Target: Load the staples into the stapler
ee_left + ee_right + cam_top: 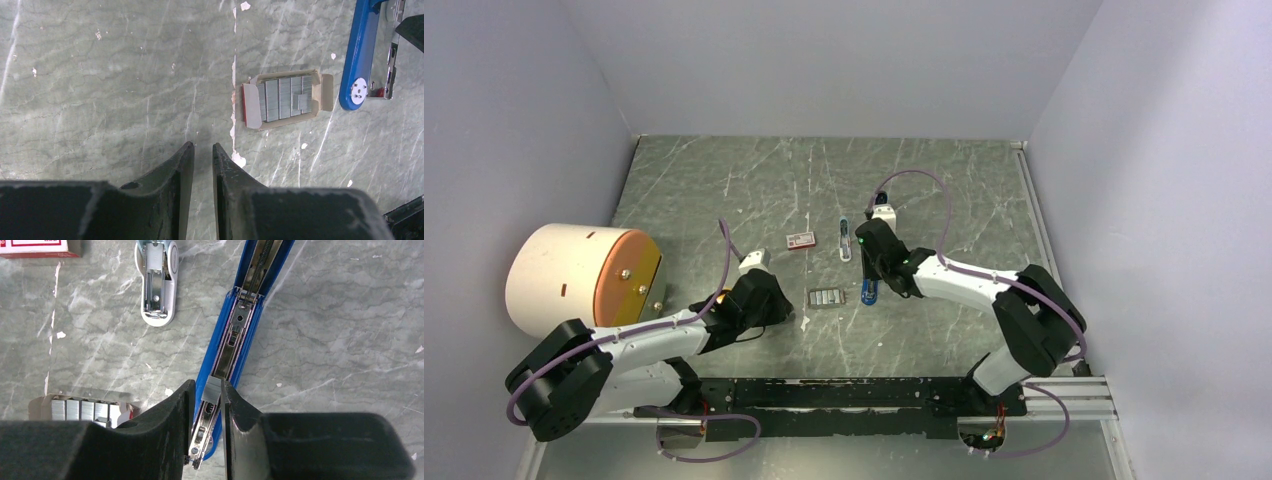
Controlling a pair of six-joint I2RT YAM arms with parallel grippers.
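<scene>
Between black pincer point(207, 412) fingers, ridged grey staples point(212, 390).

The left end effector point(202, 155) hangs low with its fingers almost together, gripping nothing. The right end effector point(207, 397) is nearly closed around a small staple piece point(212, 389).

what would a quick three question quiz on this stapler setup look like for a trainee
1. True or false: the slim bright blue stapler lies opened, its metal channel exposed.
2. What does the right gripper pinch? A) a small grey staple strip B) a red-and-white box C) nothing
3. Fill in: the flat grey metallic staples sit in an open ___ tray.

Key: 1 true; 2 A; 3 cardboard
</scene>
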